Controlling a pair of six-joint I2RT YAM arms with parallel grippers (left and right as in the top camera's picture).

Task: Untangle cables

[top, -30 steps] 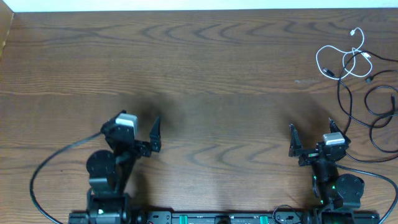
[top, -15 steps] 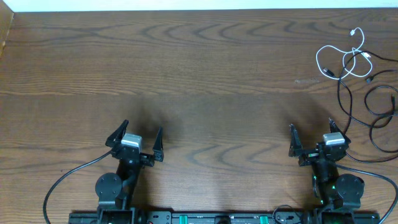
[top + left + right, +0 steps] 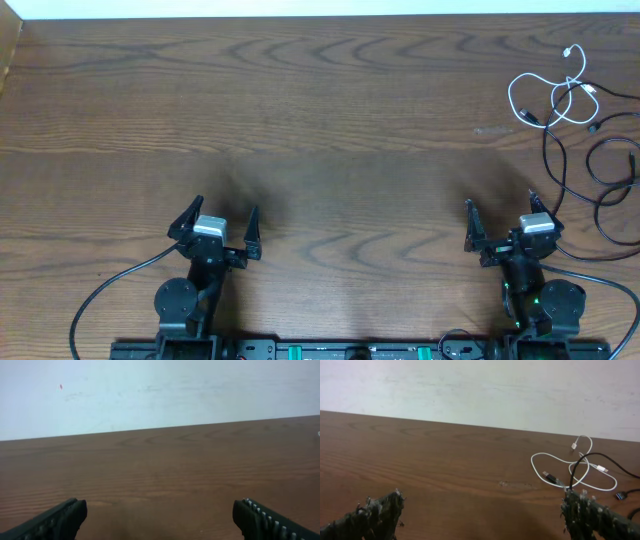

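Note:
The cables lie tangled at the far right of the table. A short white cable (image 3: 540, 92) loops there, crossed by longer black cables (image 3: 600, 170) that run toward the right edge. In the right wrist view the white cable (image 3: 555, 467) and a black cable (image 3: 600, 457) lie ahead and to the right. My left gripper (image 3: 221, 222) is open and empty at the front left, far from the cables; its view shows only bare wood between its fingers (image 3: 159, 517). My right gripper (image 3: 500, 217) is open and empty at the front right, short of the cables (image 3: 482, 515).
The wooden table (image 3: 320, 120) ends at a pale wall at the back (image 3: 480, 385). Thick black cords (image 3: 90, 300) loop from the grippers down to the front edge.
My left arm has drawn back toward its base, with the gripper pointing forward. The right arm and the cables have not moved.

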